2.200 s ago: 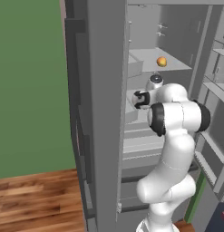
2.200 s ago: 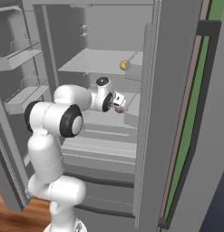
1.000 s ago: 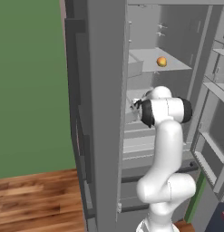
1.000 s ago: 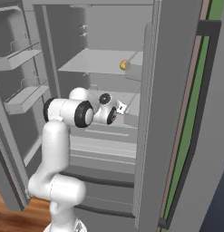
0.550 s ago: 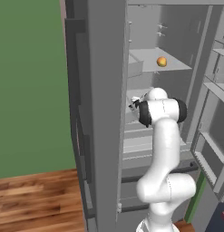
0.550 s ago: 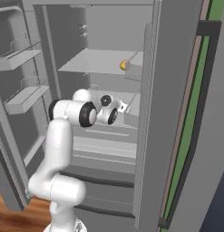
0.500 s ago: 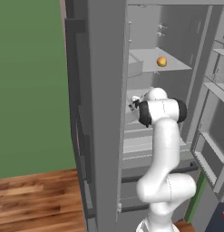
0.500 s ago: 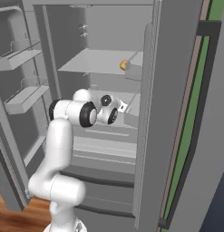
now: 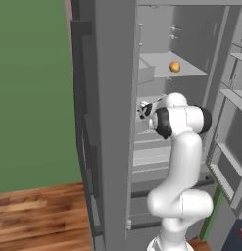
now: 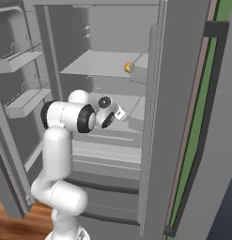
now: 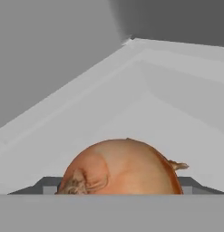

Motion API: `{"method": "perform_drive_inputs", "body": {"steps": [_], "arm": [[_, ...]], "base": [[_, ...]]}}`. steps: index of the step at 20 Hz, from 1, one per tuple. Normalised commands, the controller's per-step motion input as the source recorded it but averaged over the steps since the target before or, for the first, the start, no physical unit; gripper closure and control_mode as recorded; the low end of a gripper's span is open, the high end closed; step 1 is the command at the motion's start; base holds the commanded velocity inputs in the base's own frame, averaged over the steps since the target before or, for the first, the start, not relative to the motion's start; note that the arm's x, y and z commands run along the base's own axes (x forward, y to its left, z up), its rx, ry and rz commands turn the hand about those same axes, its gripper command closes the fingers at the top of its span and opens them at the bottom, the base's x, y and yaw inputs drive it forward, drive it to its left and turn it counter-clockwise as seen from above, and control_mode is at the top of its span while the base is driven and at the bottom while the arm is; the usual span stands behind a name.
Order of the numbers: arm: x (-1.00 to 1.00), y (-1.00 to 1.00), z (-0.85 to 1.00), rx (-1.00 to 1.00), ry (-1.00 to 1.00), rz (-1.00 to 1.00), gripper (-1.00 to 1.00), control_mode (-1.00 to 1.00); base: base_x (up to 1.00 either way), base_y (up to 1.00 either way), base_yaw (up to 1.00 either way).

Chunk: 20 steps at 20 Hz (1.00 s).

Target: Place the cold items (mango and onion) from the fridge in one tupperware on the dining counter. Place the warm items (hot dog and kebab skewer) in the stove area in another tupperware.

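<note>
My arm has gone deeper into the open fridge (image 9: 112,147) than it was a couple of seconds ago: then my hand hung out in front of the middle shelf, now it is pushed in over that shelf, with my gripper (image 9: 143,111) hard up behind the left door edge in the left base view and my gripper (image 10: 121,114) just short of the inner wall in the right base view. In the last half second the arm has begun to draw back, so I judge the grasp is made and the onion is being lifted away.

The onion (image 11: 121,167) sits right at my fingers, so close that it covers the lower middle of the hand view and hides the tips themselves. It is held between my fingers, off the grey shelf floor (image 11: 145,122), its papery root end turned toward the left of my fingers and a small dry stub poking out to their right. My fingers are already closed on it.

The mango (image 9: 175,66) lies on the shelf above my fingers, well apart from them and untouched.

For the task this means the first cold item is already gripped; nothing has gone to a tupperware yet, and the mango and both warm items are still to do.
</note>
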Motion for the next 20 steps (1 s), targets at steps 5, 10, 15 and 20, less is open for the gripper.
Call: {"method": "perform_drive_inputs", "body": {"steps": [5, 10, 15, 20], "arm": [[-1.00, 0.00, 0.52, 0.03, -0.16, -0.01, 1.00, -1.00], [-1.00, -0.11, 0.81, 0.00, -0.19, 0.00, 1.00, -1.00], [-1.00, -0.77, 0.59, 0.17, -0.06, 0.16, 1.00, -1.00], [-1.00, -1.00, 0.46, 0.27, 0.00, 0.28, 1.00, -1.00]], "base": [[0.00, 0.00, 0.00], [0.00, 0.00, 0.00], [0.00, 0.00, 0.00], [0.00, 0.00, 0.00]]}}
